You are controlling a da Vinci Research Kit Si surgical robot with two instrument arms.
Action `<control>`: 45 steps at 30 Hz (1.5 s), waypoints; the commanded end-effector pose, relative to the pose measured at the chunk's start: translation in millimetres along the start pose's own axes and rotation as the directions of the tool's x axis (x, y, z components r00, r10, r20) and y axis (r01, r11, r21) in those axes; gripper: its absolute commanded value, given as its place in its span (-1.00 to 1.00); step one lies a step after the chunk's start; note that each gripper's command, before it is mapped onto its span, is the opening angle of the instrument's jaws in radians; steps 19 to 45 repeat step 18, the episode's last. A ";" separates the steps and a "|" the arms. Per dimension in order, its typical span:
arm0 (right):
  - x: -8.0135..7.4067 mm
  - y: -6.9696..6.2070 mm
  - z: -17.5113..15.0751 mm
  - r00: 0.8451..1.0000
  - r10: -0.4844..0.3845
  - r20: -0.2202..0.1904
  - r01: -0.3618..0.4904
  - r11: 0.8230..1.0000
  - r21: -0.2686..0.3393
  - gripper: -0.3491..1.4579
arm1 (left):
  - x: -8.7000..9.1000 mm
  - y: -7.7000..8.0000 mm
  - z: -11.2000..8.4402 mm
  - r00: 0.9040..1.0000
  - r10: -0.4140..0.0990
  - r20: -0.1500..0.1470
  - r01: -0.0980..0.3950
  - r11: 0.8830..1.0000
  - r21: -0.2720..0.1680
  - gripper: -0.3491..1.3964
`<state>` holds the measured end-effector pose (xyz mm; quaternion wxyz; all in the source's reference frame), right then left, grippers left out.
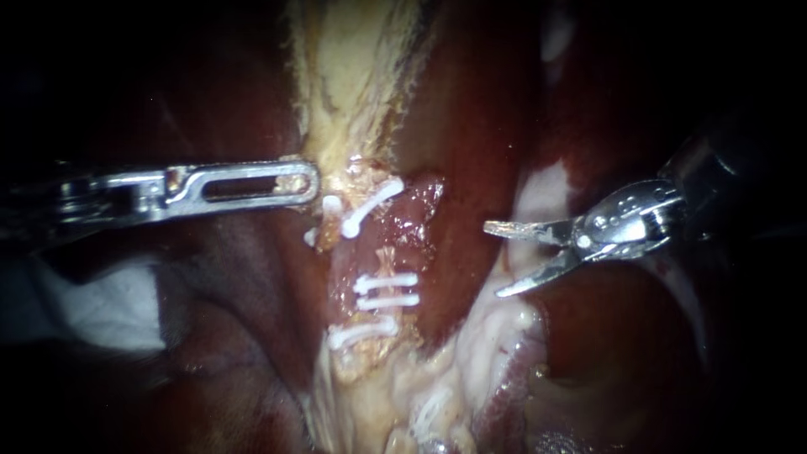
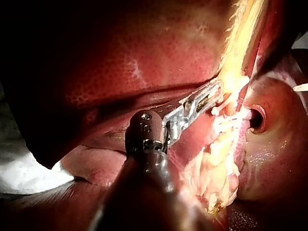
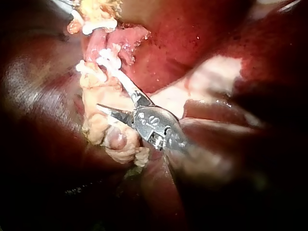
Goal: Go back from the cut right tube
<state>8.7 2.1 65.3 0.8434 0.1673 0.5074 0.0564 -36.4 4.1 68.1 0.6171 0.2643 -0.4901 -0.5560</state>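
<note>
the right tube (image 1: pixel 395 244) lies at the centre of the endoscope view, a reddish strand running from 12 to 6 o'clock. one white clip (image 1: pixel 370 208) sits slantwise above a ragged gap, and three more clips (image 1: pixel 385 291) are stacked below it. i take that gap for the cut. the right instrument (image 1: pixel 496 259) stands at 3 o'clock of the tube, clear of it, its two blades spread apart and holding nothing. the left instrument (image 1: pixel 313 181) comes in from 9 o'clock, and its slotted jaws appear closed on the edge of the yellow tissue (image 1: pixel 353 76), just at 10 o'clock of the top clip.

the main hazard as i judge it is the spread blades. they point at the tube, with pale tissue just below them and the liver (image 1: pixel 471 126) at 12 o'clock of them. a withdrawal that dips or swings could score that tissue, and a drift toward 9 o'clock could catch a clip. closing the blades first would lessen this. if the left hold slips, the yellow tissue could sag over the clips.

the cut ends themselves are hard to make out among the frayed tissue. the right instrument's shaft is lost in darkness toward 2 o'clock. the left instrument's under jaw is hidden, so its grip is my reading and not certain. in the left wrist view a round opening (image 2: pixel 257 119) shows ahead of the jaws, and i cannot say what it is. a white cloth (image 1: pixel 109 311) at 8 o'clock is half in shadow.
</note>
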 end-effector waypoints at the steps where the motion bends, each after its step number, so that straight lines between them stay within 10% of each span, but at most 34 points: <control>1: 0.0 0.0 0.0 1.000 0.000 0.001 0.000 1.000 0.000 0.97 | 0.1 0.1 0.4 1.000 0.000 -0.003 0.000 1.000 -0.004 -1.00; 45: 0.2 0.0 -0.1 1.000 0.001 0.001 -0.001 1.000 0.001 0.97 | 0.1 0.8 1.9 1.000 0.002 -0.007 -0.002 1.000 -0.002 -1.00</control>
